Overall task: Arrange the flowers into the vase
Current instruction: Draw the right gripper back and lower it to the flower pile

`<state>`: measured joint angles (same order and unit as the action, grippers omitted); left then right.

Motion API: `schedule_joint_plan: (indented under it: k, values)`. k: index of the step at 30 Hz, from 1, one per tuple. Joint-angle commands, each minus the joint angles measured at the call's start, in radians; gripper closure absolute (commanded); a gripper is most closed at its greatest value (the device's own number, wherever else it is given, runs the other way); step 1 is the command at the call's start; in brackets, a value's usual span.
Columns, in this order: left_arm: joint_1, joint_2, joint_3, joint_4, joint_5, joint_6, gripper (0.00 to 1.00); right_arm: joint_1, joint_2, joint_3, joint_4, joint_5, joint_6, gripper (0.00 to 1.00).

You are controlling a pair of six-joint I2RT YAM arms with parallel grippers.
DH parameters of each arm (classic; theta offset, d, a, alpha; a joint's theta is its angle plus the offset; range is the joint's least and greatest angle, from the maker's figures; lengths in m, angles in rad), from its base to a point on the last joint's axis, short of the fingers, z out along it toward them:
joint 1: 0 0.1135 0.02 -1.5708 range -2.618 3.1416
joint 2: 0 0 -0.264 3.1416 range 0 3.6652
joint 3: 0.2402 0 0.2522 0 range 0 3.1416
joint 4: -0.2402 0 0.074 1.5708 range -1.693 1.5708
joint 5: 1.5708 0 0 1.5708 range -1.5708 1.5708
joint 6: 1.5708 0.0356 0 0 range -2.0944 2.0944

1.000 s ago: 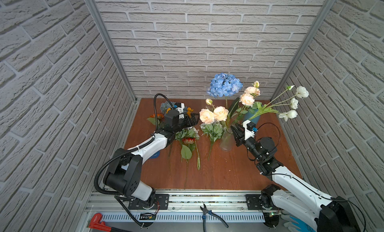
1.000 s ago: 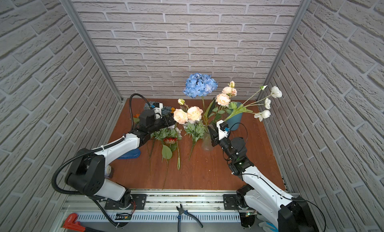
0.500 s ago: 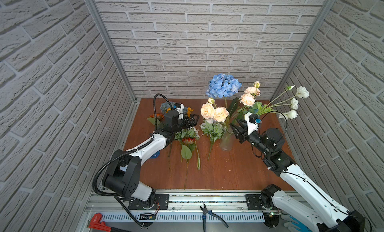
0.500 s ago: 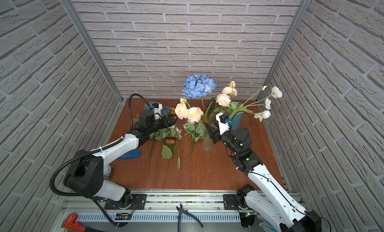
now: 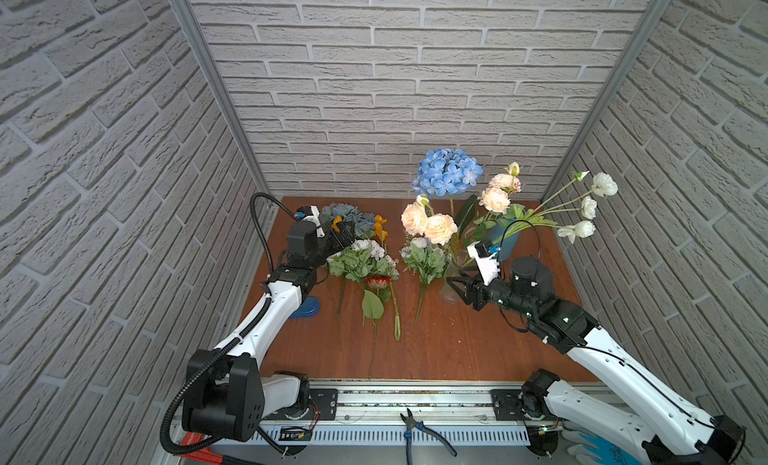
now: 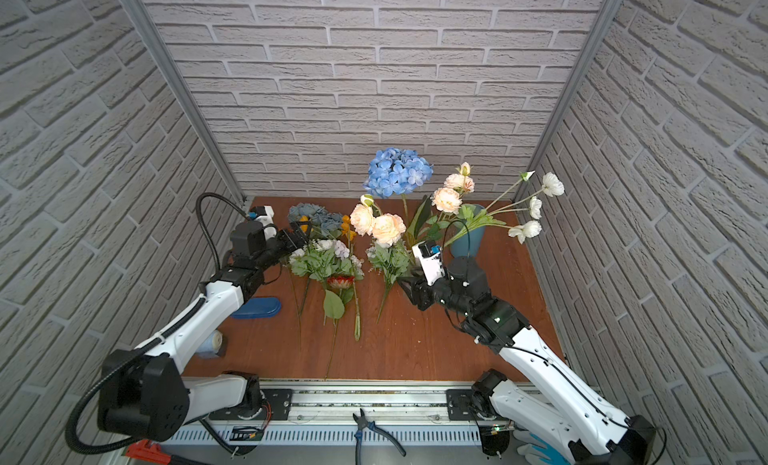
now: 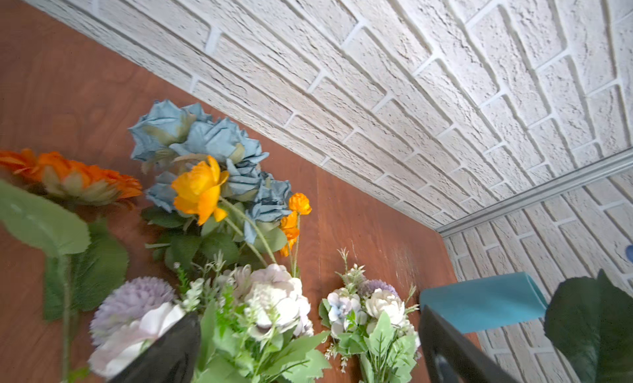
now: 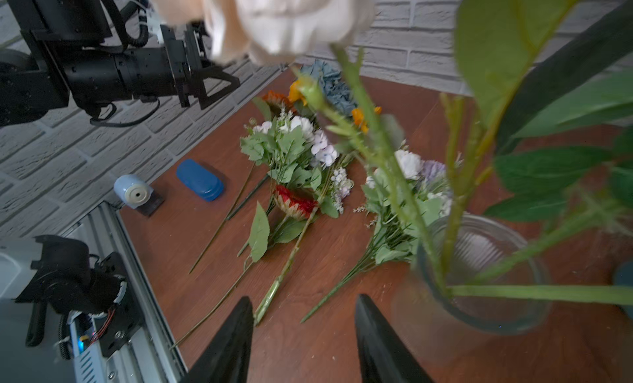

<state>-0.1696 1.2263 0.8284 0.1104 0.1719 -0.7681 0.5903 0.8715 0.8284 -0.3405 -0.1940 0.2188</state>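
A clear glass vase point(image 5: 451, 286) point(image 8: 479, 278) stands right of centre, holding a blue hydrangea point(image 5: 448, 172), peach roses point(image 5: 428, 225) and white poppies point(image 5: 590, 207). More flowers lie flat on the table: two lilac-white bunches point(image 5: 365, 259) point(image 5: 424, 257), a red daisy point(image 5: 376, 282) and orange blooms over a dusty-blue cluster point(image 7: 205, 152). My right gripper point(image 5: 456, 287) point(image 8: 304, 300) is open and empty, just beside the vase's front left. My left gripper point(image 5: 343, 234) point(image 7: 308, 357) hangs wide open over the left lilac-white bunch, holding nothing.
A teal pot point(image 5: 505, 240) stands behind the vase. A blue case point(image 5: 305, 307) and a small pale-blue sharpener point(image 6: 210, 344) lie at the table's left. Pliers point(image 5: 424, 431) rest on the front rail. Brick walls close in on three sides.
My right gripper has opened and drawn back from the peach rose stem, which now stands in the vase. The left arm has moved to the left.
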Motion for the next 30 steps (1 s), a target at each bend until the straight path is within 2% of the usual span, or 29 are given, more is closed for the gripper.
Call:
schedule_joint_plan:
  k: [1,7,13,22,30]
  values:
    - [0.017,-0.021,-0.037,-0.012,-0.022,-0.018,0.02,0.066,0.056,0.002,0.028,0.023,0.066,0.5]
    - [0.019,-0.01,-0.078,0.035,0.006,-0.051,0.02,0.14,0.244,-0.014,0.242,0.03,0.171,0.53]
    - [0.019,-0.021,-0.124,0.065,0.001,-0.058,0.02,0.181,0.49,0.055,0.347,0.089,0.261,0.58]
    - [0.021,-0.022,-0.167,0.081,-0.005,-0.038,0.02,0.203,0.773,0.23,0.273,0.204,0.315,0.62]
    - [0.021,-0.014,-0.173,0.102,-0.002,-0.025,0.02,0.217,0.923,0.323,0.227,0.26,0.325,0.66]
